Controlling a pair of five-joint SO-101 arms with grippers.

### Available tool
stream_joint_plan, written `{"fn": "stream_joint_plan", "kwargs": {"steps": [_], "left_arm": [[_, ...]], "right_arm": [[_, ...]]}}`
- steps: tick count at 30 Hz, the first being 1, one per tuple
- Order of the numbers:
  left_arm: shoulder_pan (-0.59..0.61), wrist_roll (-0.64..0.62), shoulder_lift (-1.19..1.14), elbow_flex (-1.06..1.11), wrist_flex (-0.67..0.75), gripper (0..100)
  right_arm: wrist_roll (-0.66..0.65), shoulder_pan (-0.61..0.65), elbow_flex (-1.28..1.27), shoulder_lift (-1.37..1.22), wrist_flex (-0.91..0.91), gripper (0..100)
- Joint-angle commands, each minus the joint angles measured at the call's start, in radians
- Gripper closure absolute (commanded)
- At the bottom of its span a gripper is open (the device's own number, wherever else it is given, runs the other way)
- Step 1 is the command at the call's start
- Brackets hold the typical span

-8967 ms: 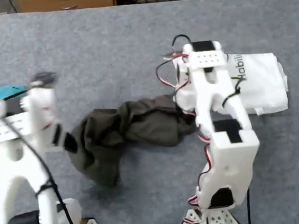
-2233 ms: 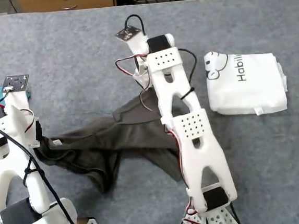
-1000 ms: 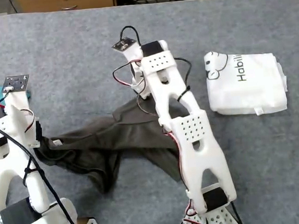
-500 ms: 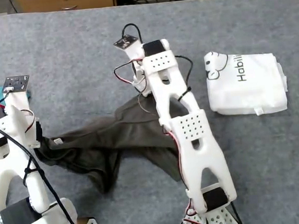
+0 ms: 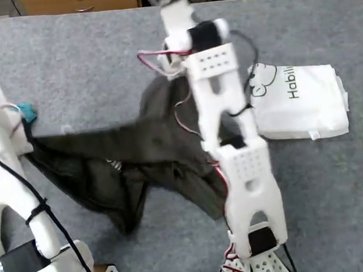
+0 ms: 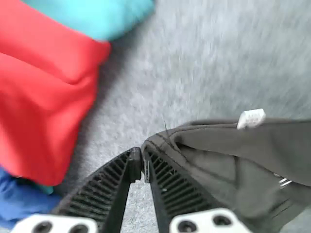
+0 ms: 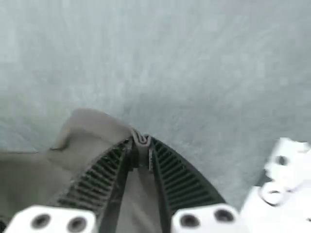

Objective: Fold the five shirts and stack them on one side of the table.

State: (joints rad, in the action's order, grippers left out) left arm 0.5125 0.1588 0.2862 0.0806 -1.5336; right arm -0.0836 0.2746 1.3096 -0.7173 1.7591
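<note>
Dark olive shirt (image 5: pixel 138 146): soft, limp knit, drawn taut in a band across the middle of the tabletop (image 5: pixel 86 61), a grey felt-like surface; its lower part sags in crumpled folds toward the near edge. Left gripper (image 6: pixel 144 162): ribbed black pads pinched on the shirt's hemmed edge, near the left edge. Right gripper (image 7: pixel 140 145): clamped on a bunched fold, toward the far edge. White shirt (image 5: pixel 302 103): folded, puffy rectangle near the right edge. Red shirt (image 6: pixel 43 97), teal shirt (image 6: pixel 97 14), blue shirt (image 6: pixel 19 208): smooth, heaped together at the left edge.
</note>
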Motion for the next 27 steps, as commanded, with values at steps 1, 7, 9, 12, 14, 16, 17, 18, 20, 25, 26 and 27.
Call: {"fn": "stream_joint_plan", "kwargs": {"steps": [1, 7, 9, 12, 14, 16, 17, 18, 20, 25, 26, 27], "left_arm": [[-0.01, -0.071, 0.017, -0.272, -0.118, 97], [-0.008, -0.101, 0.021, -0.567, -0.229, 97], [-0.002, -0.097, 0.055, -0.613, -0.227, 97], [-0.008, -0.095, 0.143, -0.619, -0.227, 97], [-0.008, -0.095, 0.216, -0.619, -0.227, 97], [-0.008, -0.081, 0.298, -0.619, -0.227, 97], [-0.008, -0.064, 0.342, -0.619, -0.227, 97], [-0.008, -0.049, 0.388, -0.621, -0.227, 97], [-0.005, -0.023, 0.477, -0.624, -0.227, 97], [0.002, 0.061, 0.68, -0.618, -0.227, 97], [0.01, 0.08, 0.717, -0.618, -0.227, 97], [0.031, 0.1, 0.75, -0.618, -0.227, 97]], "right_arm": [[0.025, -0.015, 0.048, 0.251, 0.009, 98.4], [0.023, -0.015, 0.05, 0.529, 0.008, 98.5], [0.023, -0.015, 0.05, 0.61, 0.006, 98.5], [0.021, -0.015, 0.056, 0.716, -0.002, 98.5], [0.012, -0.015, 0.056, 0.782, -0.031, 98.5], [-0.032, -0.015, 0.056, 0.848, -0.071, 98.5], [-0.058, -0.015, 0.056, 0.878, -0.101, 98.5], [-0.083, -0.015, 0.056, 0.909, -0.135, 98.5], [-0.13, -0.015, 0.05, 0.969, -0.212, 98.5], [-0.192, -0.015, 0.048, 1.064, -0.354, 98.5], [-0.213, -0.015, 0.048, 1.078, -0.373, 98.5], [-0.238, -0.015, 0.048, 1.092, -0.391, 98.5]]}}
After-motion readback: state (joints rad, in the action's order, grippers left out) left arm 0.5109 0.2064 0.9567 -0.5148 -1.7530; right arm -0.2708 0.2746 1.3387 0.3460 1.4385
